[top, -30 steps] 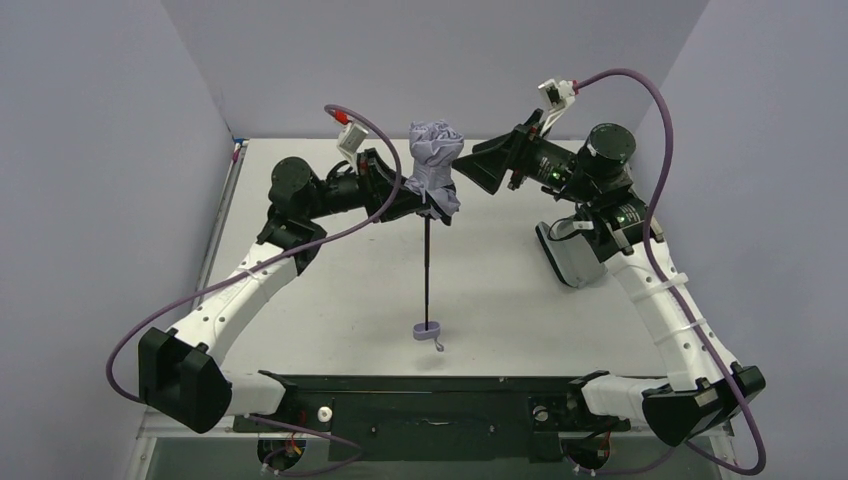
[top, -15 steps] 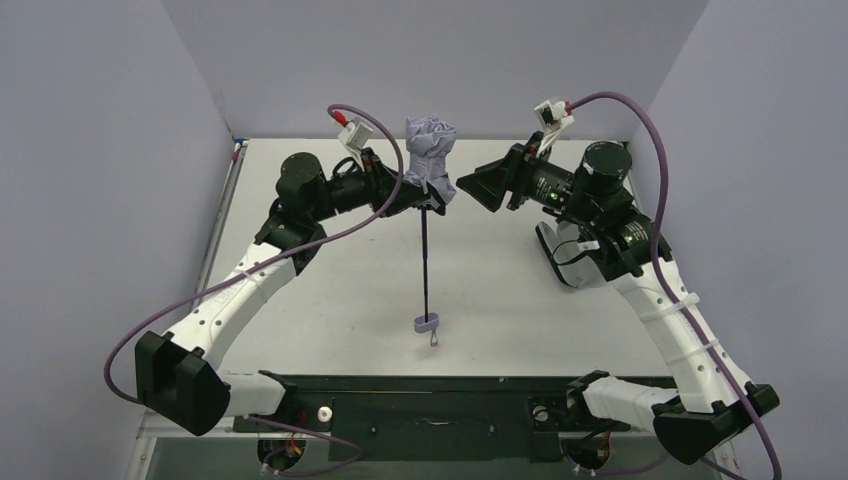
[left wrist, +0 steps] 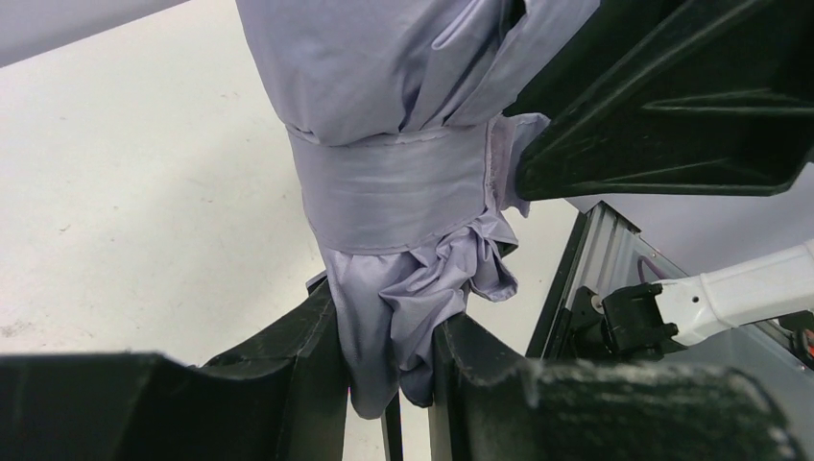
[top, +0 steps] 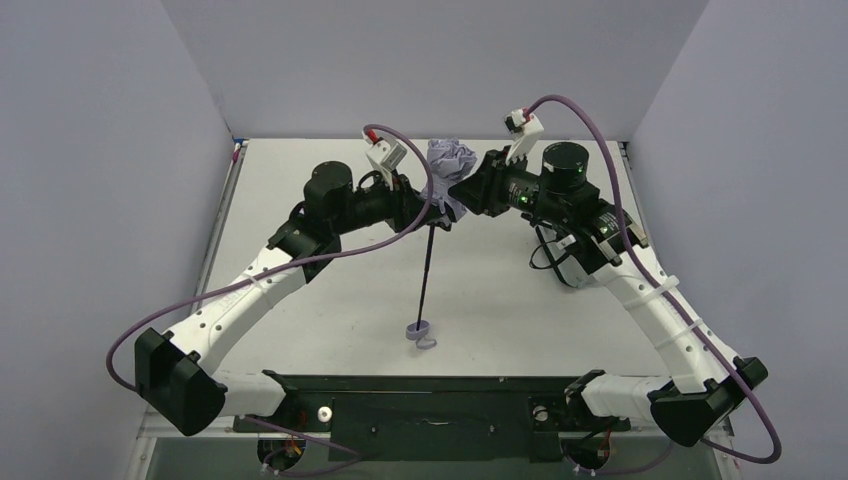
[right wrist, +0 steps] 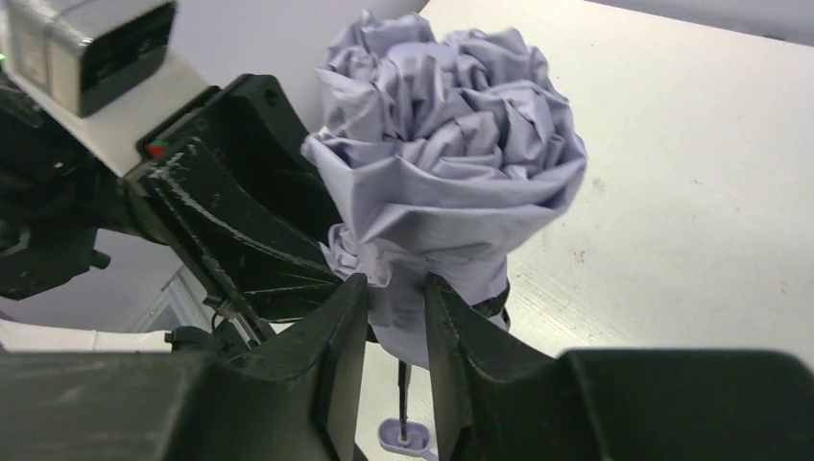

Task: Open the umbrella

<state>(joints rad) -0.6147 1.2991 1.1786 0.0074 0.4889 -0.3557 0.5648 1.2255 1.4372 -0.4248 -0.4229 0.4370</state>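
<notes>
The umbrella (top: 447, 172) hangs above the table with its pale lavender canopy bundled and wrapped by a strap (left wrist: 398, 187). Its thin black shaft (top: 428, 275) runs down to the small pale handle (top: 420, 332), which also shows in the right wrist view (right wrist: 403, 437). My left gripper (top: 425, 208) is shut on the lower folds of the canopy (left wrist: 394, 327). From the other side my right gripper (top: 462, 190) is shut on the bundled fabric (right wrist: 398, 307) just under the crumpled top (right wrist: 451, 144).
A grey and white block (top: 565, 262) lies on the white table (top: 330, 290) under the right arm. Grey walls (top: 100, 150) close in the left, back and right. A black rail (top: 430, 395) with the arm bases runs along the near edge.
The right gripper has swung left onto the canopy and shut on it. The left arm has shifted right with the umbrella, and the handle has swung slightly left.
</notes>
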